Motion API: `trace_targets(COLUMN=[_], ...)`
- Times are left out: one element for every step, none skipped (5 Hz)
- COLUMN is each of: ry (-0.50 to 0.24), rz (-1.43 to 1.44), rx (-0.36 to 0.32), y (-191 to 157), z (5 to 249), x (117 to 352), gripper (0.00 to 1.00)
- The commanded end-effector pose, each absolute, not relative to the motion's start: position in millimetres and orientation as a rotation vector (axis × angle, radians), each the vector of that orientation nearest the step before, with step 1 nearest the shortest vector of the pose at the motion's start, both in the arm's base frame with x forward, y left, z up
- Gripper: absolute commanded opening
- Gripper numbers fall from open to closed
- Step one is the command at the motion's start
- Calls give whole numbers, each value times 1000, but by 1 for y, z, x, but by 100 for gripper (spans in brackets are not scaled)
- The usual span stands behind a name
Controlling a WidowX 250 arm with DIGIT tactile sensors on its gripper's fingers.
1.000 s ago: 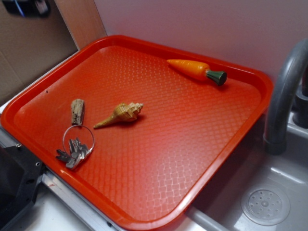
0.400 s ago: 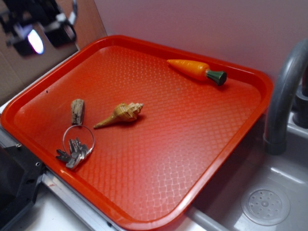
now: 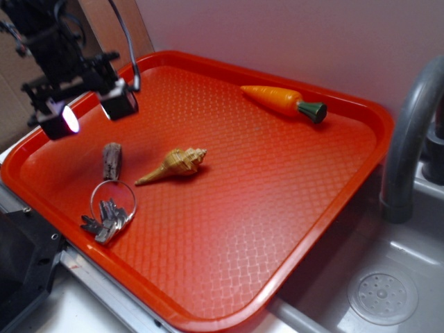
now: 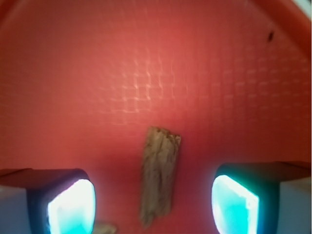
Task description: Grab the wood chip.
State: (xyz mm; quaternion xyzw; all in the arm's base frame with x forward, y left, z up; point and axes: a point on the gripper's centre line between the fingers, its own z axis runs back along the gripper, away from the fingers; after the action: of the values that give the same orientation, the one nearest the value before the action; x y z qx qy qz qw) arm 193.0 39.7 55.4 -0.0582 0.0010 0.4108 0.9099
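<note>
We note a red tray with diamond grid; grey-brown streaked wood chip; tan ribbed seashell; orange carrot, green top.

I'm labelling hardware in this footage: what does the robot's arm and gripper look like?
The arm is black, boxy at the wrist, with a dark cable looping beside it. The gripper ends in two chunky black fingers with rounded corners. Their inner pads look pale and glossy, glowing white in the exterior view and cyan-tinted in the wrist view. No markings are legible.
</note>
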Motion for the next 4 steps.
trace_targets(ry=[26, 44, 75, 80], rz=[917, 920, 902, 877], rx=[-209, -217, -181, -149], y=[25, 15, 4, -4], z=[27, 19, 14, 12], x=[192, 193, 196, 200], gripper=[100, 100, 100, 100])
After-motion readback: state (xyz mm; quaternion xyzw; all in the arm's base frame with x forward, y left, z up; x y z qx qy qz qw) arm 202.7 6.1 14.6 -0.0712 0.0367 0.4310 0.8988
